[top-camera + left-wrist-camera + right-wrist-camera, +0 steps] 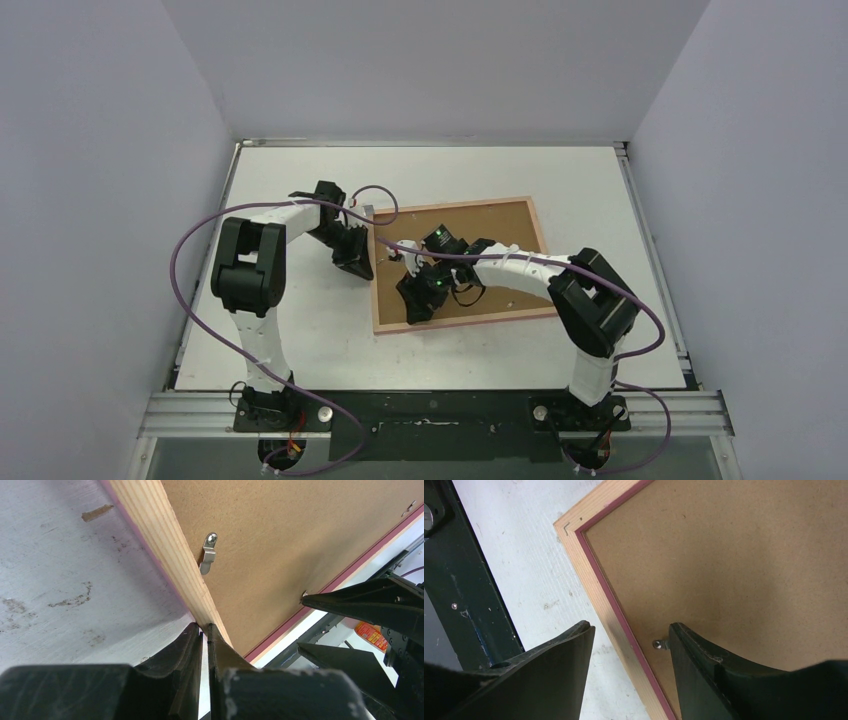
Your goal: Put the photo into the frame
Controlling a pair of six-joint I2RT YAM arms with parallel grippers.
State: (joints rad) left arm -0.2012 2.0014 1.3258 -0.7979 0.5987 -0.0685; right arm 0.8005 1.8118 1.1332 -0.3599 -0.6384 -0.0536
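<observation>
The frame (500,318) lies face down on the table (450,170), right of the middle and turned a little askew, with the brown backing (500,240) filling its rear. The left gripper (204,629) is clenched with nothing between its fingers. Its tips meet the bare wooden rail (165,545) on the frame's left side, about halfway along it. Further along that rail a metal clip (209,554) is screwed to the backing, and its tongue points to the rail. The right gripper (629,626) stands released over the frame's near left part, jaws apart and holding nothing. It straddles the pink-lined rail: one finger (559,665) hangs above the table outside the frame, and the other (704,670) is above the backing, just beside a small second clip (659,644). Whether that finger touches the clip cannot be told. One corner (569,527) of the frame shows ahead of the open jaws.
</observation>
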